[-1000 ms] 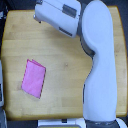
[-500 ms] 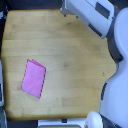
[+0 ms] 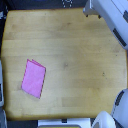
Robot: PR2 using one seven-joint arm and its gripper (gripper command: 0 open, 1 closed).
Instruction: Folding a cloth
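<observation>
The cloth [image 3: 33, 78] is a small plain pink piece lying flat on the wooden table [image 3: 70, 55], near the exterior view's left and slightly tilted. Its upper edge shows a small overlapping flap. A white part of the robot's arm [image 3: 107, 14] reaches in at the top right corner, far from the cloth. Small finger tips show in this view, so the gripper itself is in sight. Nothing touches the cloth.
White robot body parts [image 3: 121, 107] sit at the bottom right corner beyond the table's edge. A dark strip [image 3: 2, 60] runs along the table's left side. The tabletop's sides bow outward.
The arm, which spanned the table's right side a second ago, has pulled back up to the top right corner. The cloth has not moved.
</observation>
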